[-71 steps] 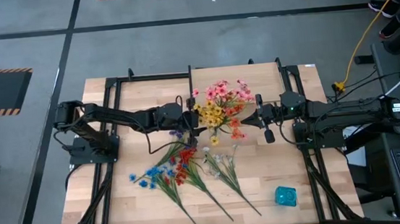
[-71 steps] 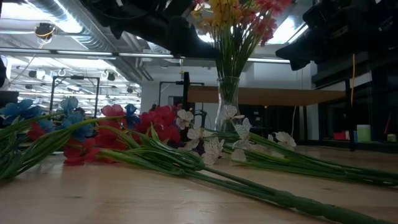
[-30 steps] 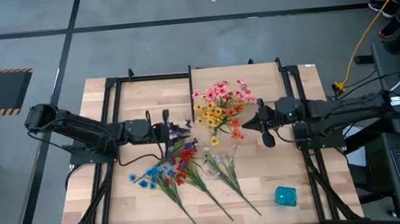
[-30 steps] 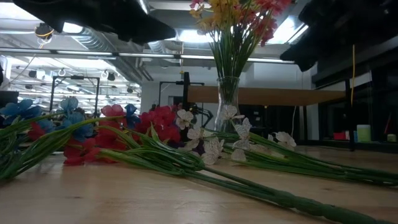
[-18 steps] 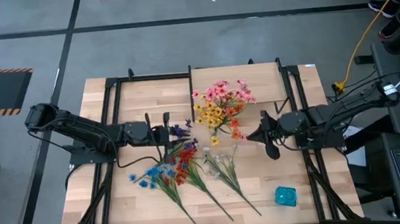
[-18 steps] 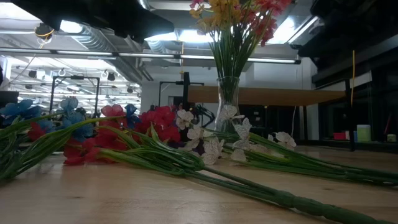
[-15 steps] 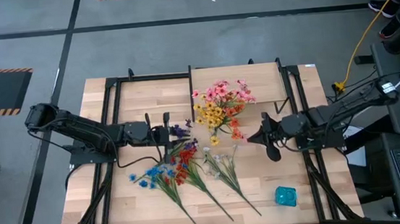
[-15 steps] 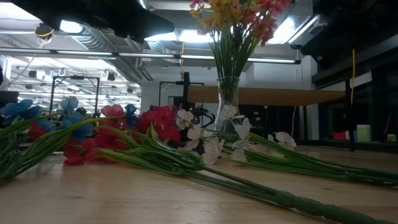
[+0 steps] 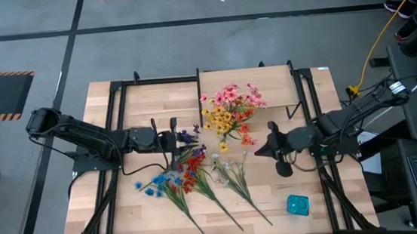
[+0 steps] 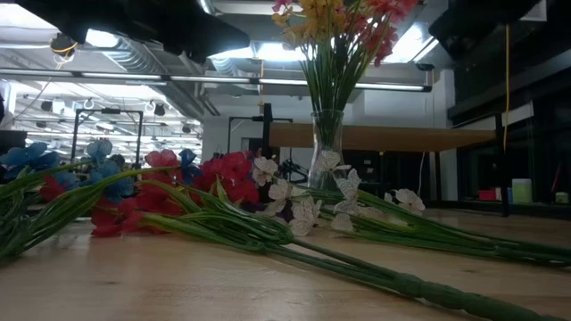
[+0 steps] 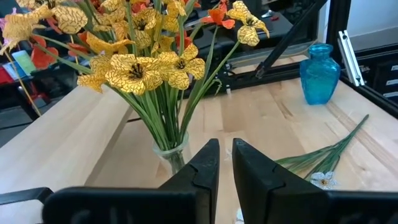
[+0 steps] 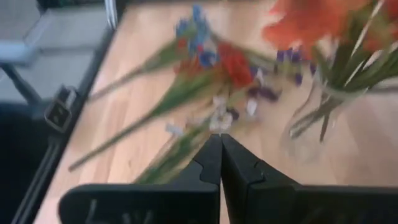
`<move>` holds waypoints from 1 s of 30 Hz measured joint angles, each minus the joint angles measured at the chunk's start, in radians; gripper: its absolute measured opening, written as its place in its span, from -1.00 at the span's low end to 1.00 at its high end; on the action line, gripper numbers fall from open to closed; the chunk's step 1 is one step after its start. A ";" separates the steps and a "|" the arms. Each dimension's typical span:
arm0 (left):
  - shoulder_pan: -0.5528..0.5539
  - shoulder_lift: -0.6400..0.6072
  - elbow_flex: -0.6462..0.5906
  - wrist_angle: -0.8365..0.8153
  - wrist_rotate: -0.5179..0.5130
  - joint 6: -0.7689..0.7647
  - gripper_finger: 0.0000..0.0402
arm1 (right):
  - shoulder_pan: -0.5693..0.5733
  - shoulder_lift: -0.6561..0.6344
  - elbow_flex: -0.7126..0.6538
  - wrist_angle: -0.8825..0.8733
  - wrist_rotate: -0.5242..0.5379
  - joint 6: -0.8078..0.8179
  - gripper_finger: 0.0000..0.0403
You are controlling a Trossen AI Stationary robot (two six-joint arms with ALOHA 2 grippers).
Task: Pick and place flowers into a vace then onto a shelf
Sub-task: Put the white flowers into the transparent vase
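**Loose sprays lie between the arms, stems running toward the front edge**

Nearest the front of the table, the loose flowers (image 9: 199, 180) lie flat on the tabletop (image 9: 321, 198) in three bunches: a blue and red bunch, a red one, and a white one (image 9: 232, 168) on the right arm's side. Their long axis runs diagonally: blooms toward the table's middle, bare green stems fanning out toward the front edge. A small blue vase (image 9: 298, 204) stands alone near the front corner on the right arm's side.

Farther back, the two grippers face each other across these sprays. The left gripper (image 9: 177, 136) hangs just behind the purple and red blooms, its fingers (image 11: 205, 163) nearly together with a thin gap between them and nothing held. The right gripper (image 9: 266, 148) is pinched fully closed and empty, pointing toward the white spray, which is close to its tip.

By this layout, each arm has a spray near at hand: the left is closer to the red and blue bunches, the right to the white one. A grasp across the stem, just below the blooms, looks the natural approach, since the stems lie crosswise to both grippers' reach.

Behind both grippers, the clear glass vase (image 10: 326, 143) stands upright on the tabletop, already holding yellow, orange and pink blooms (image 9: 231, 113). Farthest back in the low view, the pale shelf board (image 10: 384, 136) shows behind the vase.
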 joint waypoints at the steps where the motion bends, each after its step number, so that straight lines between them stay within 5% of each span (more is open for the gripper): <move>1: 0.000 0.000 0.000 -0.001 0.000 -0.005 -0.81 | 0.008 0.031 0.037 -0.049 0.001 0.009 -0.98; 9: 0.000 0.000 0.000 -0.028 0.000 -0.005 -0.82 | 0.132 0.218 0.255 -0.357 0.038 0.275 -0.98; 30: 0.004 0.000 0.000 -0.015 -0.016 0.077 -0.80 | 0.309 0.505 0.493 -0.603 0.082 0.614 -0.98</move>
